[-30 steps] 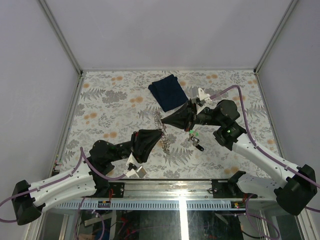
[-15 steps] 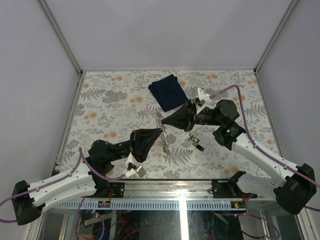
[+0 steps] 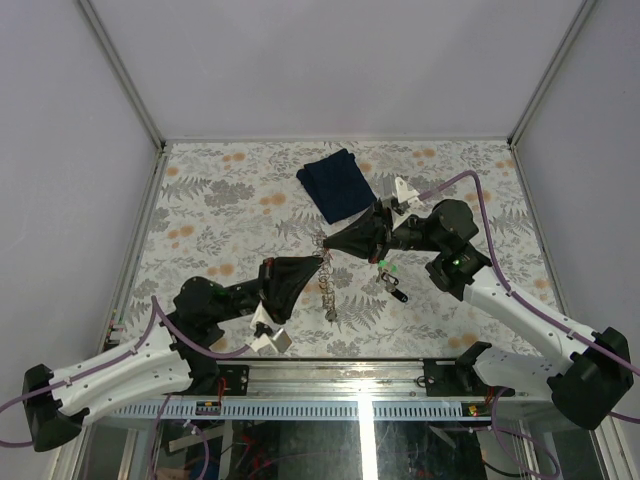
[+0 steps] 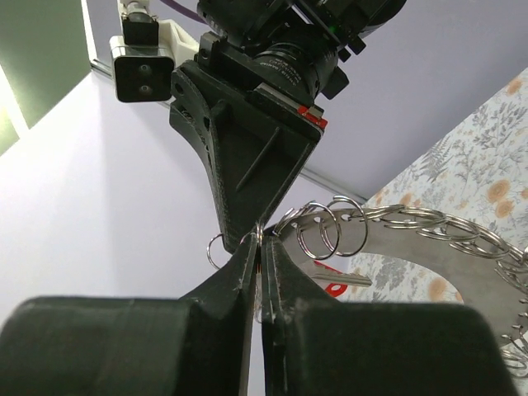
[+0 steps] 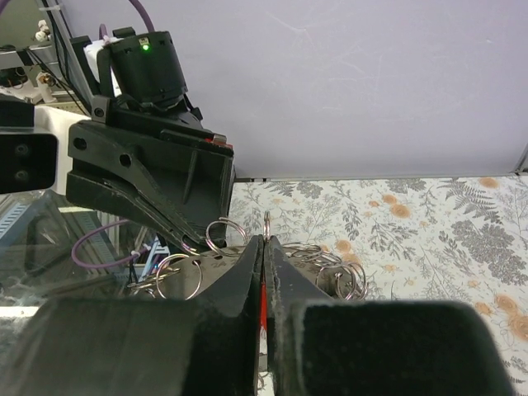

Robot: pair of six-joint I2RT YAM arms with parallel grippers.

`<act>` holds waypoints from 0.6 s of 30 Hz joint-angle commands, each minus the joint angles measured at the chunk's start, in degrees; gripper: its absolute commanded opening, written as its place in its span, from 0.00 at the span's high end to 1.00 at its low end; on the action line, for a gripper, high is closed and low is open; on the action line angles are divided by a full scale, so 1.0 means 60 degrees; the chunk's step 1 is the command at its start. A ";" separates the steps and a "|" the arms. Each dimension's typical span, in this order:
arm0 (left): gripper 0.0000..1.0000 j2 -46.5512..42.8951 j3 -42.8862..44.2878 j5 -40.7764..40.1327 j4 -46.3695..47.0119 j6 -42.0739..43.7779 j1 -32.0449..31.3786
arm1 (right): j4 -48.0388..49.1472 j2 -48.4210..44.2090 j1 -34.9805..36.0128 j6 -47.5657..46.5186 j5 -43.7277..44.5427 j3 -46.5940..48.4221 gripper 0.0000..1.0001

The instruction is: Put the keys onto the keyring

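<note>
Both our grippers are clamped shut on the keyring (image 3: pixel 328 295), left gripper (image 3: pixel 322 262) and right gripper (image 3: pixel 329 243) tip to tip near the middle of the table (image 3: pixel 220 200); the keys (image 3: pixel 390 278) lie just rightward (nearer our right arm).

Pale lilac walls (image 3: pixel 330 60); floral-patterned table (image 3: pixel 225 195); metal corner posts (image 3: pixel 118 68)

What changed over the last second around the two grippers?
The left gripper closed its jaws onto the silvery-grey linked-metal keyring, right beside the right gripper. Unchanged: right gripper shut on the keyring, the small plastic-headed keys lying untouched, the dark blue folded cloth in place.
</note>
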 commanded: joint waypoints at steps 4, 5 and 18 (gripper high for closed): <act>1.00 -0.0137 0.1365 -0.0425 -0.1623 -0.1514 -0.0066 | -0.0604 -0.0426 -0.0037 -0.1002 0.0061 0.0293 0.97; 1.00 -0.0108 0.1544 -0.0535 -0.1882 -0.1847 -0.0070 | -0.0815 -0.0473 -0.0037 -0.1175 0.0099 0.0307 0.95; 1.00 0.0580 0.3830 -0.1329 -0.5192 -0.6191 -0.0068 | -0.4233 -0.1557 -0.0039 -0.3870 0.1073 0.0722 0.57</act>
